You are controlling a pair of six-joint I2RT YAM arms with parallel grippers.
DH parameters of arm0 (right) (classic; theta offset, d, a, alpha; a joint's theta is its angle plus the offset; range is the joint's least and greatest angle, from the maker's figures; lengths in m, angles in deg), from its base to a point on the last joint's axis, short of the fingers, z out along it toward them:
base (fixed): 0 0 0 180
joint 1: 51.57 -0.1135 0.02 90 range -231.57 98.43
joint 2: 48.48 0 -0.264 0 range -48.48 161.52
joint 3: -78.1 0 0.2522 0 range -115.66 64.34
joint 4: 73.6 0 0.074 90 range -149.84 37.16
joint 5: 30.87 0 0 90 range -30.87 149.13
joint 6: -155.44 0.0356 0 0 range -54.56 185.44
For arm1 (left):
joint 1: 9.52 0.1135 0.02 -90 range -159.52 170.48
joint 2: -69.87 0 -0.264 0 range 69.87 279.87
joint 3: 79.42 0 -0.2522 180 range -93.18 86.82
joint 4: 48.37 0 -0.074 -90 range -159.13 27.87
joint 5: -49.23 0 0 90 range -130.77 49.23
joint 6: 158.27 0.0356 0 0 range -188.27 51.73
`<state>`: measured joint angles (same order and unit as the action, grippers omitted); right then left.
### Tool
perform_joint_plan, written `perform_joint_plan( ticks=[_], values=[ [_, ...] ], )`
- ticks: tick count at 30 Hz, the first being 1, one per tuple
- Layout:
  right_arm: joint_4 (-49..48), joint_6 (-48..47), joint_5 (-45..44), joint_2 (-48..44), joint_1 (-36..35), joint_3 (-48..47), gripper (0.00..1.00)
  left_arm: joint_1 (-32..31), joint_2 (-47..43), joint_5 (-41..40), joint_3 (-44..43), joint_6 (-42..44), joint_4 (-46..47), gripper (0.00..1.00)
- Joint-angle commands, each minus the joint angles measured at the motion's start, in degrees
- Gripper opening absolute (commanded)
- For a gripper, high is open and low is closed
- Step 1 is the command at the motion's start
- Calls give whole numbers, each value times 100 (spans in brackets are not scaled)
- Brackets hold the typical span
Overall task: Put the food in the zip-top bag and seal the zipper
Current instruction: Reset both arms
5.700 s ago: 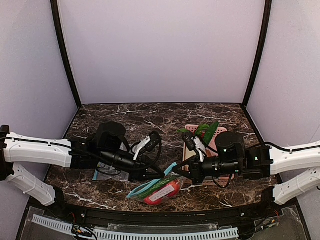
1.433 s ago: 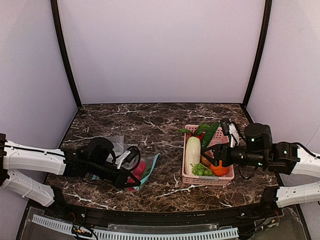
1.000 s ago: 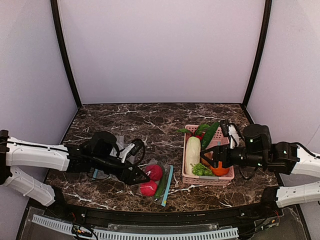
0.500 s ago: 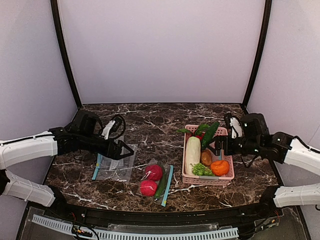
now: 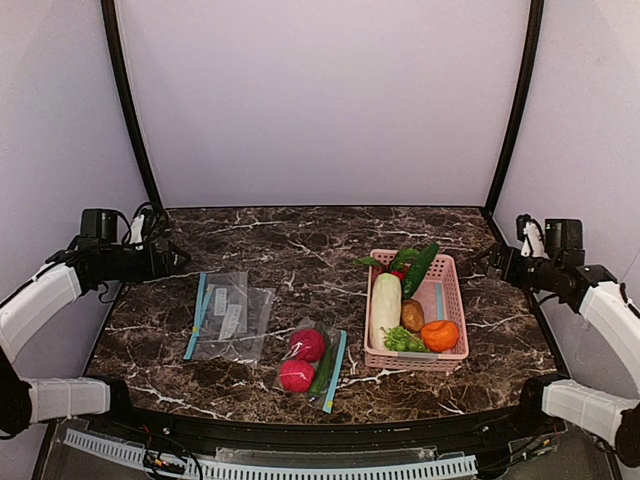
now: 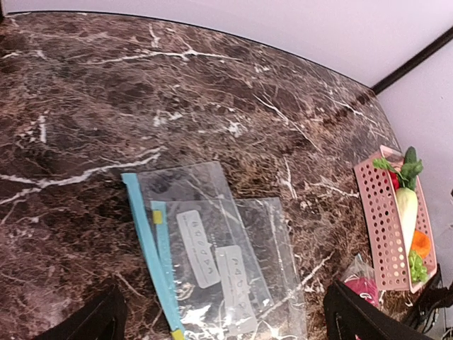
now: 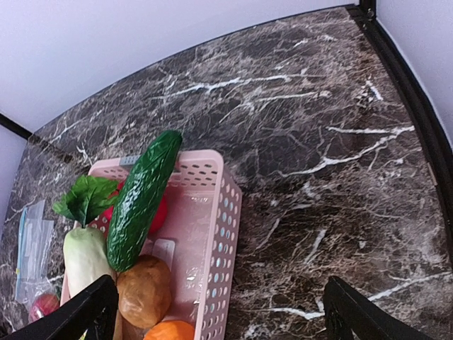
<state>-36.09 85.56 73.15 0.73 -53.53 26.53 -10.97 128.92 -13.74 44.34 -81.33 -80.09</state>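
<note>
The zip-top bag (image 5: 311,362) lies flat on the marble near the front middle. The food is inside it: two red-pink fruits (image 5: 303,358) and a slim green cucumber (image 5: 323,369). Its light blue zipper (image 5: 334,358) runs along the bag's right edge; I cannot tell whether it is pressed closed. My left gripper (image 5: 172,258) hangs open at the far left, well away from the bag. In the left wrist view that gripper (image 6: 223,333) is spread wide with nothing between the fingertips (image 6: 92,322), and a corner of the filled bag (image 6: 361,285) shows. My right gripper (image 5: 492,260) (image 7: 219,329) is open at the far right.
Two empty clear bags (image 5: 228,315) (image 6: 212,248) overlap left of the filled one. A pink basket (image 5: 445,300) (image 7: 226,212) at right holds a white radish (image 5: 384,308), a big cucumber (image 7: 141,198), a potato (image 7: 145,287), an orange fruit (image 5: 440,334) and greens.
Both arms have pulled back from the middle to the table's side edges. The left gripper let go of the filled bag, which now lies alone. Both jaws have opened wider.
</note>
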Motion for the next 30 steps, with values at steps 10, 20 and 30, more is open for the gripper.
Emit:
perform_joint_plan(
  ticks=[10, 20, 30],
  values=[
    [-1768, -575, 160, -1928, 583, 1064, 99, 288, -1203, -1233, 351, 204, 136, 99],
    [-2509, -702, -373, -2896, 593, 2109, 99, 192, -2260, -2076, 956, -228, 473, 99],
    [-2507, -719, -340, -2768, 587, 2077, 99, 185, -2178, -2371, 852, -183, 212, 99]
  ],
)
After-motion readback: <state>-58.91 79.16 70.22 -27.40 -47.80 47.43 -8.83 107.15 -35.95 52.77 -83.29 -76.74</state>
